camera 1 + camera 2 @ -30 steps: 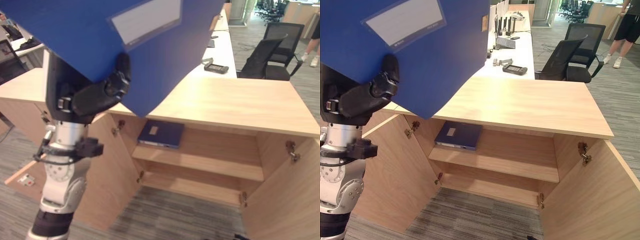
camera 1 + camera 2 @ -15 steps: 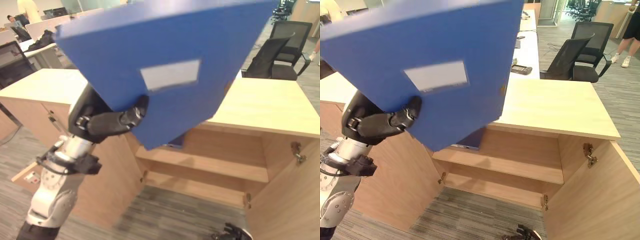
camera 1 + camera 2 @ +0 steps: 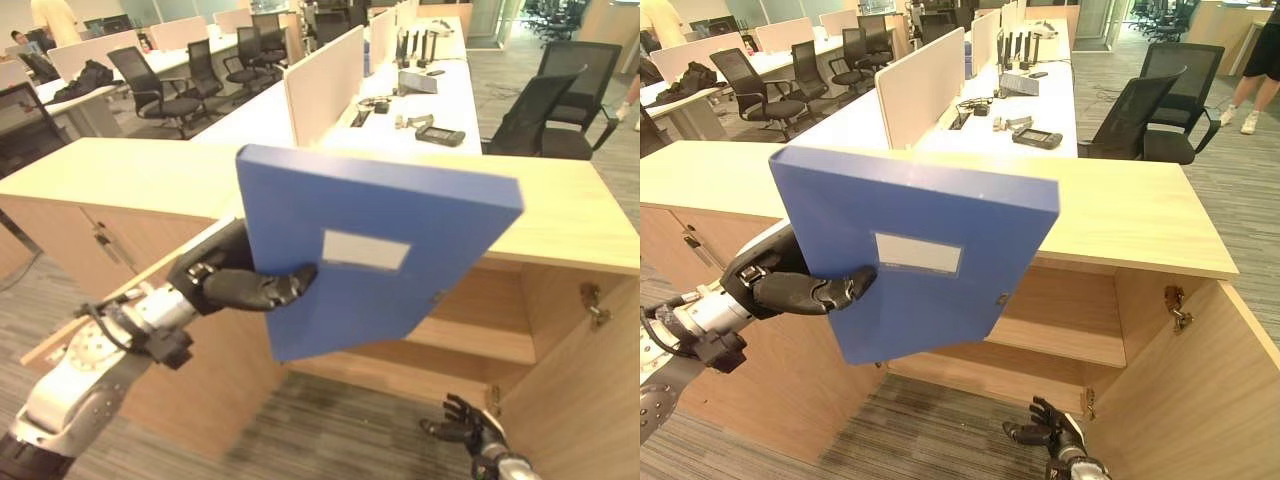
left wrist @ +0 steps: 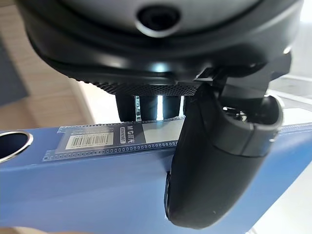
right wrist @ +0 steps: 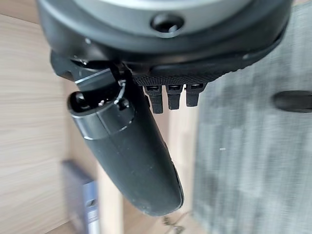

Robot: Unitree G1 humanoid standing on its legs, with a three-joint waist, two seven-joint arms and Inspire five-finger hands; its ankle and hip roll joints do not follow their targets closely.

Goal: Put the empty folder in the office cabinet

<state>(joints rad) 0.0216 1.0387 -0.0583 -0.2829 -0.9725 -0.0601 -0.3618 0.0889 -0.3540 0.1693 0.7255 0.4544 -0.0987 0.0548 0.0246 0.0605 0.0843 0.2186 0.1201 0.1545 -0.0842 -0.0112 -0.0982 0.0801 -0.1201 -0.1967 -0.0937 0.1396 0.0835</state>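
Left hand (image 3: 790, 290) is clamped on the blue folder (image 3: 925, 250), thumb across the front w/ fingers behind, holding it upright mid-frame in front of the open cabinet (image 3: 1070, 325). Right hand (image 3: 1050, 432) is moving up at the bottom edge, fingers loosely spread, nothing in it. To shelve it well, I'd say: tip the folder flatter, aim at the shelf opening behind it, keep clear of the cabinet door (image 3: 1200, 390) at lower right.

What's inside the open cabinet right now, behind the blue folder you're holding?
The blue folder, pinched in the left hand, covers the cabinet's left part. To its right, bare wooden shelf shows inside the cabinet. Anything lying behind the folder is hidden. The right hand is moving up, open.
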